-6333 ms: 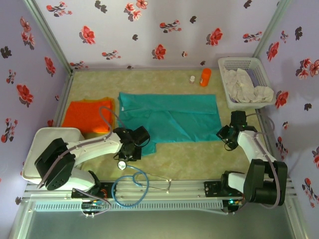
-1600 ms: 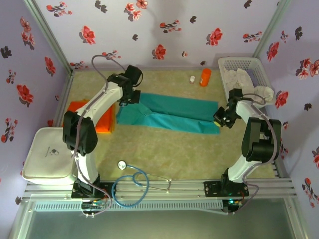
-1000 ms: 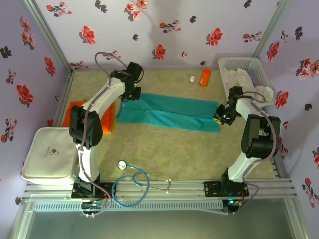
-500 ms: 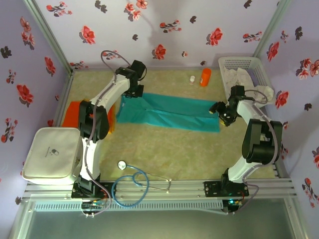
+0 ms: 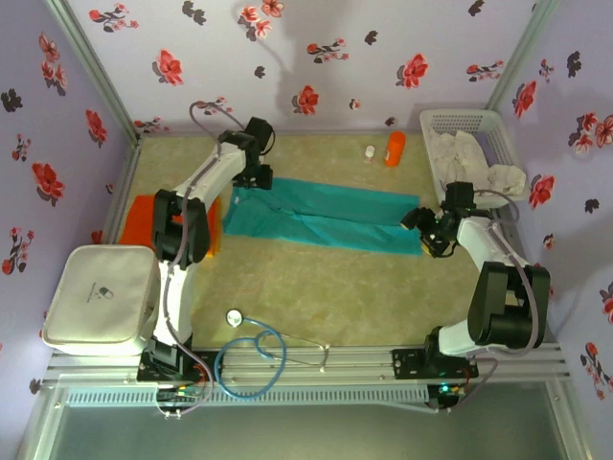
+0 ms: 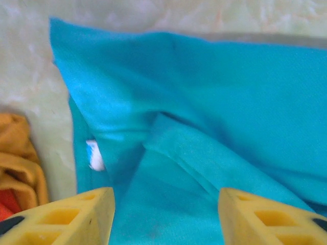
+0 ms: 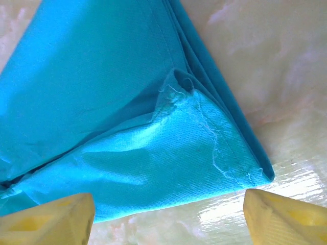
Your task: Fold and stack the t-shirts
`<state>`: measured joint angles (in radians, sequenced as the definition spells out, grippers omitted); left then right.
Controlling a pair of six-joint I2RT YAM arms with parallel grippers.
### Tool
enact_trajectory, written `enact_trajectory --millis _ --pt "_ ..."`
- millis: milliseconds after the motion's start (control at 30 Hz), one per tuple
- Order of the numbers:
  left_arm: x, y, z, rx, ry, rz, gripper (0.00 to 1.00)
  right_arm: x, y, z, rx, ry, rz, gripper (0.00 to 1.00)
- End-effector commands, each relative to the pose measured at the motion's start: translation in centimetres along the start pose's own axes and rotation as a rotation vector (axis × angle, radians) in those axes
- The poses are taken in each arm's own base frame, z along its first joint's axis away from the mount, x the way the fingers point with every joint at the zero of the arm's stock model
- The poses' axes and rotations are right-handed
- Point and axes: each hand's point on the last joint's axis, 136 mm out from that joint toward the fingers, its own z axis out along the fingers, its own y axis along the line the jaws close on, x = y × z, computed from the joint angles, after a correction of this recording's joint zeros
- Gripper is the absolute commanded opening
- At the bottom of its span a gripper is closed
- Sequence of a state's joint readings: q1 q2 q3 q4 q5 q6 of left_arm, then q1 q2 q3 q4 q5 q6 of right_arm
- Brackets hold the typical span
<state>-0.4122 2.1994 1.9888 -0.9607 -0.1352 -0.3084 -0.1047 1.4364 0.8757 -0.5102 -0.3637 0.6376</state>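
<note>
The teal-green t-shirt (image 5: 321, 216) lies folded lengthwise into a long strip across the middle of the table. My left gripper (image 5: 257, 177) hovers open above the strip's far left end (image 6: 204, 117), nothing between its yellow fingers (image 6: 76, 217). My right gripper (image 5: 428, 230) stands open over the strip's right corner (image 7: 199, 148), where folded layers and a frayed hem show. The orange t-shirt (image 5: 146, 218) lies folded at the left, partly hidden by the left arm; its edge (image 6: 18, 158) shows in the left wrist view.
A white pouch (image 5: 96, 297) sits front left, a stethoscope (image 5: 254, 350) near the front edge. At the back right stand a white basket of cloths (image 5: 474, 153), an orange bottle (image 5: 394, 148) and a small white bottle (image 5: 369, 151).
Both grippers carried the teal shirt's near edge to the far side, folding it into a strip. They have let go, and the right gripper has risen clear of the cloth.
</note>
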Motion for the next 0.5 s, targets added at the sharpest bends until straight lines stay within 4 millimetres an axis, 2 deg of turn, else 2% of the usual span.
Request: enact_trajectory --millis 0,167,233,300,467 --pt "0.6 -2.4 -3.6 0.177 -0.044 -0.091 0.57 -0.1 0.5 -0.1 -0.031 -0.02 0.008 0.77" --pt "4.3 -3.9 -3.2 0.289 -0.036 -0.199 0.58 0.3 0.7 -0.1 -0.047 -0.023 0.006 0.77" --pt "5.0 -4.4 -2.9 0.342 -0.054 -0.254 0.62 0.4 0.7 0.0 -0.046 -0.018 0.004 0.77" --pt "5.4 -4.8 -2.8 0.382 -0.079 -0.292 0.69 0.5 0.7 0.2 -0.046 -0.012 0.004 0.78" --pt "4.7 -6.3 -2.5 0.499 -0.156 -0.388 0.71 0.8 0.8 0.6 -0.05 -0.006 0.005 0.78"
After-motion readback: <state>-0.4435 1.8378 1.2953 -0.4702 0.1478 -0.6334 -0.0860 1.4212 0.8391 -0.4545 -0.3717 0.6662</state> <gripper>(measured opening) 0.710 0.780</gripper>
